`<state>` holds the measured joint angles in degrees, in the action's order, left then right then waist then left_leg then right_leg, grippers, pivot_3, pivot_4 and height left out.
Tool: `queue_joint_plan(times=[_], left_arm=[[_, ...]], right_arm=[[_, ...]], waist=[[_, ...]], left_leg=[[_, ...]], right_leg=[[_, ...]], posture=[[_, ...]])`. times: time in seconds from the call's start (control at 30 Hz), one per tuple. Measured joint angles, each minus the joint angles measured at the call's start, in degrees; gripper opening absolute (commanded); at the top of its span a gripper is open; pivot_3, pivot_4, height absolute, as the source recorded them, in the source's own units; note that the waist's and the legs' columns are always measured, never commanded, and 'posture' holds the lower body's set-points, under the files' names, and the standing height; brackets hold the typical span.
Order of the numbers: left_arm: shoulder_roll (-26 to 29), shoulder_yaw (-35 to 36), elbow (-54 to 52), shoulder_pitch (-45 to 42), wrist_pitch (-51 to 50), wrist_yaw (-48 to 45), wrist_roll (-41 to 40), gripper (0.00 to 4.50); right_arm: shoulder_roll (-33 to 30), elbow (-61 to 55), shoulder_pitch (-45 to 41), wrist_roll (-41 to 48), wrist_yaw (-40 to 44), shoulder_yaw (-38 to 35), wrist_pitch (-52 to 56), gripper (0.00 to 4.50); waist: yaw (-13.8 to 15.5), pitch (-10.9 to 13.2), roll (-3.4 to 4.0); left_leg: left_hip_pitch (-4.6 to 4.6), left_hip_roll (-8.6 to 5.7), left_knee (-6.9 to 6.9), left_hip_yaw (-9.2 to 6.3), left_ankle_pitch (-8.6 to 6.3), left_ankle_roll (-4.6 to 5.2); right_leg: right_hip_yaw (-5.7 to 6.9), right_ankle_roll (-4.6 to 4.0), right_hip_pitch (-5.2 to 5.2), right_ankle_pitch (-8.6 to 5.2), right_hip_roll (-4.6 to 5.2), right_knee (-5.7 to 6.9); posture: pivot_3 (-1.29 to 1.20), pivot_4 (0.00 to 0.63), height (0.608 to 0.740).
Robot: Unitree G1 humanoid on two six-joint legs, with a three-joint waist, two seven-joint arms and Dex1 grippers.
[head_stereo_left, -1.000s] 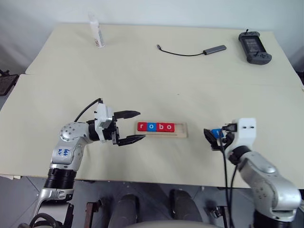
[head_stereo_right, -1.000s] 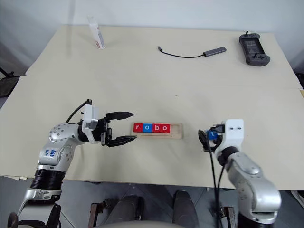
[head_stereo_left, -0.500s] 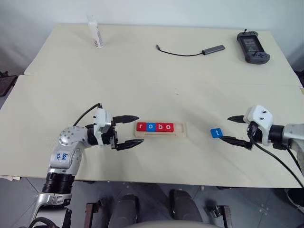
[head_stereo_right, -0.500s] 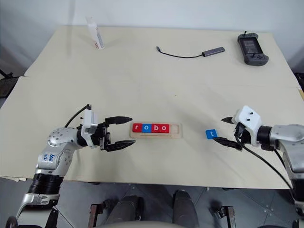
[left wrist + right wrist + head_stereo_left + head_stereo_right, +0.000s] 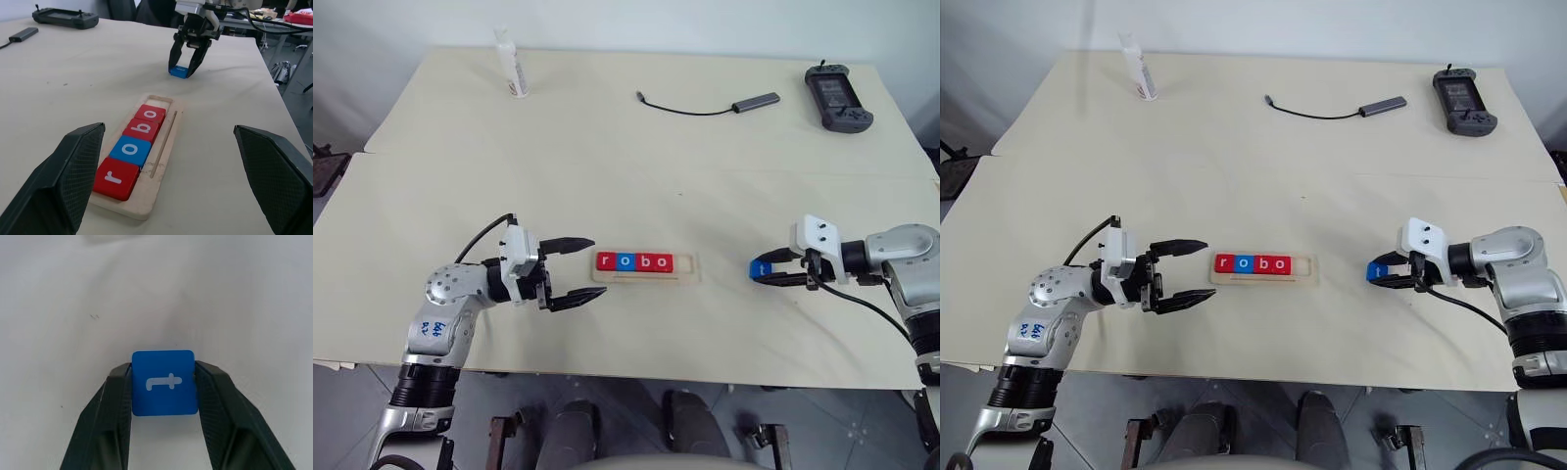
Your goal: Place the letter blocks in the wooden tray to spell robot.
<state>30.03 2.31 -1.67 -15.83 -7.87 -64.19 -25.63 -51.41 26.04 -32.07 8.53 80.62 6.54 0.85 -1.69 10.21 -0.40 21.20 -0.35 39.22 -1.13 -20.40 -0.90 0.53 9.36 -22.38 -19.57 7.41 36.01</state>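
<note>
The wooden tray lies on the table in front of me. It holds several letter blocks: a red r, a blue o, a red b and a red o. Its right end slot is bare. The blue t block lies flat on the table to the right of the tray, and my right gripper is shut on it, one finger against each side. Left of the tray my left gripper hangs open and holds nothing, pointing at the r end.
At the table's far side stand a white bottle, a cable with a grey adapter and a black controller. The table's front edge runs just below both grippers.
My right arm swung out to the right, turned its gripper level toward the t block and closed its fingers on the block's sides. The left arm has stayed about where it was.
</note>
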Motion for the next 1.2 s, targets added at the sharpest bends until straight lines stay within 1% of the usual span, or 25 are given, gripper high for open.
queue_joint_plan(times=[0.17,0.23,0.33,0.4,0.5,0.6,0.67,0.77,0.87,0.9,0.97,1.1,1.2], left_arm=[[-0.03,0.68,0.02,1.04,1.70,1.63,0.07,4.50],[0.04,1.83,-0.04,1.62,1.74,2.45,0.01,4.50],[-0.03,2.74,-0.14,3.08,1.60,3.56,-0.03,4.50],[-0.14,2.78,-0.32,3.35,1.58,3.86,-0.04,4.50],[-0.14,3.01,-0.38,3.88,1.57,4.38,-0.04,4.50],[-0.15,3.03,-0.56,3.87,1.56,4.72,-0.04,4.50],[-0.15,3.03,-0.79,3.87,1.56,4.79,-0.04,4.50],[-0.16,3.02,-1.09,3.86,1.56,4.83,-0.05,4.50],[-0.28,3.02,-1.18,3.84,1.56,4.83,-0.04,4.50],[-0.32,3.01,-1.18,3.83,1.56,4.82,-0.05,4.50],[-0.46,2.90,-1.21,3.71,1.56,4.76,-0.05,4.50],[-0.71,2.66,-1.24,3.12,1.56,4.53,-0.07,4.50],[-0.81,2.25,-1.11,2.71,1.58,4.31,-0.06,4.50]], right_arm=[[3.34,-13.07,-0.89,3.70,-0.93,-0.03,9.93,1.46],[4.95,-16.02,-2.00,4.08,-2.27,0.18,13.58,1.46],[9.30,-19.35,-5.36,3.92,-5.32,2.92,20.10,1.46],[10.56,-19.88,-5.81,3.31,-6.16,4.79,21.23,1.46],[10.81,-18.83,-5.63,1.73,-6.63,6.66,20.10,1.46],[11.89,-17.39,-5.41,0.65,-7.21,7.85,18.99,1.46],[12.23,-16.62,-5.24,0.30,-7.65,8.50,18.03,2.22],[12.23,-16.54,-5.24,-0.08,-7.68,8.68,17.73,3.16],[12.12,-16.51,-4.82,-0.16,-7.67,8.66,17.74,4.23],[12.12,-16.59,-4.60,-0.12,-7.68,8.62,17.83,4.46],[11.77,-17.26,-3.84,0.50,-7.72,7.89,18.15,4.46],[9.27,-19.68,-2.10,2.09,-8.44,3.99,18.99,4.46],[7.03,-21.68,0.71,2.98,-8.94,1.21,19.52,3.83]], waist=[[0.05,0.01,0.02],[0.16,0.01,0.01],[0.02,0.01,0.01],[0.24,0.01,0.01],[0.73,0.01,0.01],[0.58,0.01,0.01],[0.27,0.01,0.01],[0.08,0.01,0.02],[-0.07,0.01,0.02],[-0.05,0.01,0.02],[0.06,0.01,0.02],[0.18,0.01,0.02],[0.26,0.01,0.01]], left_leg=[[0.00,0.03,0.01,-0.08,0.02,-0.06],[0.01,0.02,0.01,-0.12,0.02,-0.06],[0.03,0.02,0.00,-0.13,0.02,-0.06],[0.07,0.00,-0.02,-0.19,0.01,-0.07],[0.15,-0.10,-0.02,-0.31,0.01,-0.06],[0.17,-0.11,-0.05,-0.31,0.01,-0.05],[0.17,-0.08,-0.05,-0.32,0.01,-0.05],[0.17,-0.07,-0.03,-0.31,0.01,-0.05],[0.15,-0.03,-0.03,-0.29,0.01,-0.06],[0.15,-0.03,-0.03,-0.29,0.01,-0.06],[0.15,-0.04,-0.03,-0.29,0.01,-0.06],[0.16,-0.06,-0.03,-0.31,0.01,-0.06],[0.16,-0.06,-0.05,-0.33,0.01,-0.06]], right_leg=[[0.03,-0.03,-0.06,0.02,0.00,0.04],[0.05,-0.04,-0.03,0.03,0.04,0.03],[0.10,-0.08,-0.06,0.05,0.05,0.03],[0.19,-0.09,-0.06,0.05,0.06,0.03],[0.35,-0.08,0.00,0.08,0.15,0.03],[0.43,-0.08,0.00,0.11,0.15,0.00],[0.52,-0.08,0.00,0.11,0.14,0.01],[0.53,-0.08,0.01,0.11,0.13,0.03],[0.52,-0.08,0.00,0.11,0.10,0.05],[0.53,-0.08,0.00,0.11,0.10,0.05],[0.52,-0.08,0.01,0.11,0.11,0.05],[0.55,-0.08,0.03,0.11,0.14,0.02],[0.62,-0.08,0.06,0.12,0.14,-0.01]], posture=[[0.00,0.150,0.740],[0.00,0.150,0.740],[0.00,0.150,0.740],[0.00,0.150,0.740],[0.00,0.150,0.740],[0.00,0.150,0.740],[0.00,0.150,0.740],[0.00,0.150,0.740],[0.00,0.150,0.740],[0.00,0.150,0.740],[0.00,0.150,0.740],[0.00,0.150,0.740],[0.00,0.150,0.740]])
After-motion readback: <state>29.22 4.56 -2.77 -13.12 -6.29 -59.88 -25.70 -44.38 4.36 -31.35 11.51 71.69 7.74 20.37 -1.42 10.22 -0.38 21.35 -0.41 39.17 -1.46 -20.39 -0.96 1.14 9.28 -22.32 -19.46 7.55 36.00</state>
